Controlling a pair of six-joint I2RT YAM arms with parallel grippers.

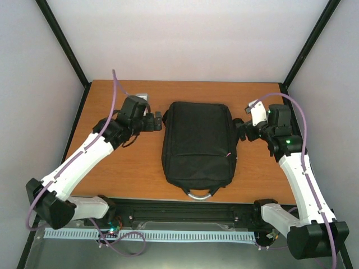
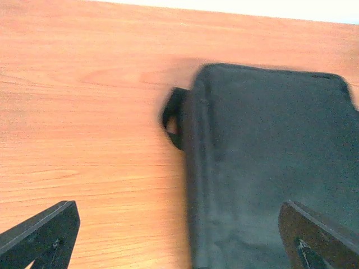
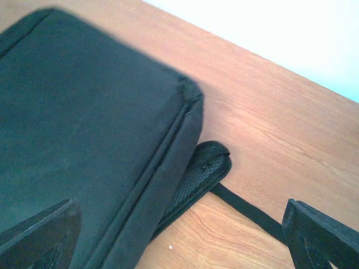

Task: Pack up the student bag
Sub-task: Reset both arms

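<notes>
The student bag point(image 1: 199, 145), a large black backpack, lies flat in the middle of the wooden table with its grey loop handle point(image 1: 200, 194) toward the arms. My left gripper point(image 1: 160, 120) is at the bag's far left corner, open, and holds nothing. In the left wrist view the bag point(image 2: 269, 168) fills the right half, and its edge runs between the spread jaws of the left gripper point(image 2: 178, 218). My right gripper point(image 1: 240, 128) is open at the far right corner. Its wrist view shows the bag point(image 3: 84, 112), a padded shoulder strap point(image 3: 205, 168) and a thin black strap point(image 3: 247, 210) between the fingers of the right gripper point(image 3: 179, 216).
The wooden table point(image 1: 134, 168) is bounded by white walls and black corner posts point(image 1: 64, 42). A black rail point(image 1: 185, 210) runs along the near edge between the arm bases. Bare wood shows on both sides of the bag.
</notes>
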